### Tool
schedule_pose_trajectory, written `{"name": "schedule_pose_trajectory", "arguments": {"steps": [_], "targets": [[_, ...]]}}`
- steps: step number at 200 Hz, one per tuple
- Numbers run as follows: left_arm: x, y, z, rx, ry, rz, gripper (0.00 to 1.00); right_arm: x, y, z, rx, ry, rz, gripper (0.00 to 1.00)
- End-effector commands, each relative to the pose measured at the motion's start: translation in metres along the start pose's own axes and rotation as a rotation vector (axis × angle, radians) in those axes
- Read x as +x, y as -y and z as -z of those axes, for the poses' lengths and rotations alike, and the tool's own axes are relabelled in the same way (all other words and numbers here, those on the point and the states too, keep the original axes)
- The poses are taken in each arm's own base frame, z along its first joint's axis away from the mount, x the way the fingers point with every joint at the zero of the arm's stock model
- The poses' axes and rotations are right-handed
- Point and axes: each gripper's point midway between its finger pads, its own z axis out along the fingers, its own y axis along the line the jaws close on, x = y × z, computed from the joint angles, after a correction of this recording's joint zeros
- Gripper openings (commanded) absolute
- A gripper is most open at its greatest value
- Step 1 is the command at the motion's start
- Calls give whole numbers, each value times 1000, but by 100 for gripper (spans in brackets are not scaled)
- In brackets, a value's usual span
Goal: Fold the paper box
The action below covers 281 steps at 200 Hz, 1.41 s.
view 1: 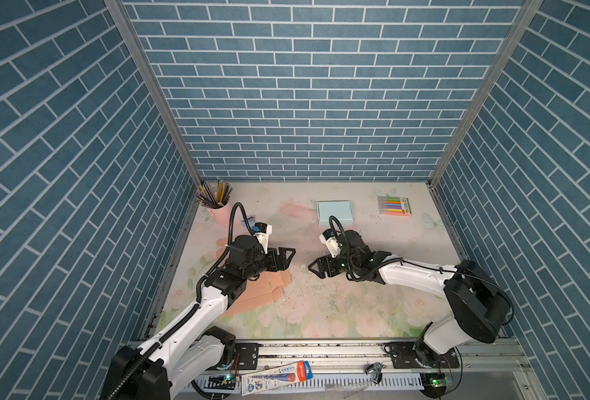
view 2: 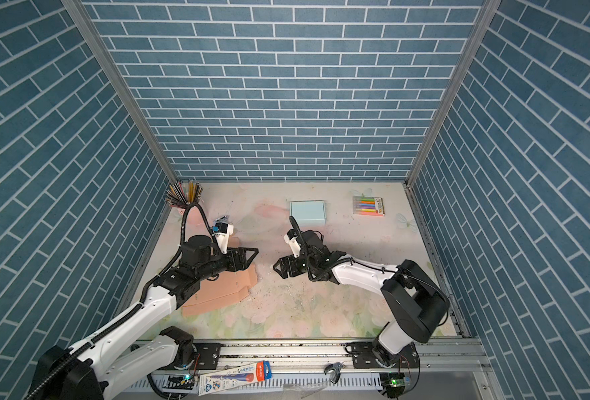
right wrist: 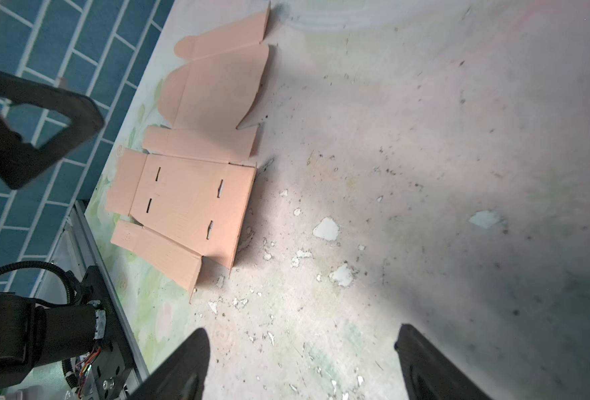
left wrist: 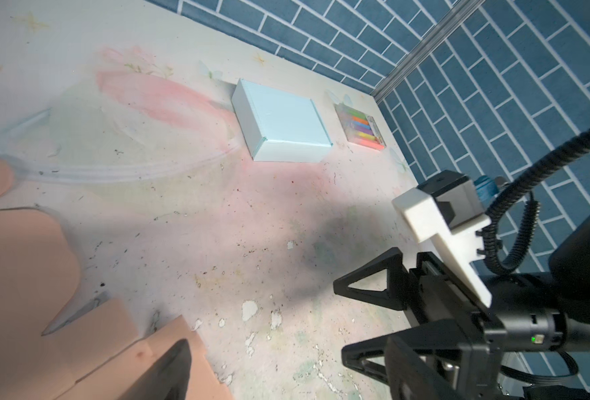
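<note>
Gaping empty, the left gripper (view 1: 290, 258) and right gripper (view 1: 313, 271) hover by the unfolded paper box (right wrist: 189, 201); marker pack (view 1: 394, 206) lettering unreadable.

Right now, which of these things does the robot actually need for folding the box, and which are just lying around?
For the job: flat peach cardboard blank, not yet folded; left gripper and right gripper, both open and empty.

Just lying about: light blue box, marker pack, pink pencil cup, pen packet on the front rail.

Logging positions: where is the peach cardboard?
In both top views the cardboard lies flat on the left of the table, partly under the left arm.
</note>
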Motion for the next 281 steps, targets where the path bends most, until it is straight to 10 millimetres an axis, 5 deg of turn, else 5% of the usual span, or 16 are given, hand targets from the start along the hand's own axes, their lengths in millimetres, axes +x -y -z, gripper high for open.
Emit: {"name": "schedule_pose_trajectory", "arguments": {"steps": [1,72,189,281], "targets": [[1,-13,6,-74,10,-16,88,-13,-30,-16,-98,17,4,82],[-5,-23,15,-119,56,-8,88,2,-52,-68,-173,-64,-2,70],[-14,-22,19,-88,117,36,88,13,-59,-95,-236,-98,-36,53],[-13,-25,18,-90,117,45,88,11,-57,-102,-224,-103,-35,28]]}}
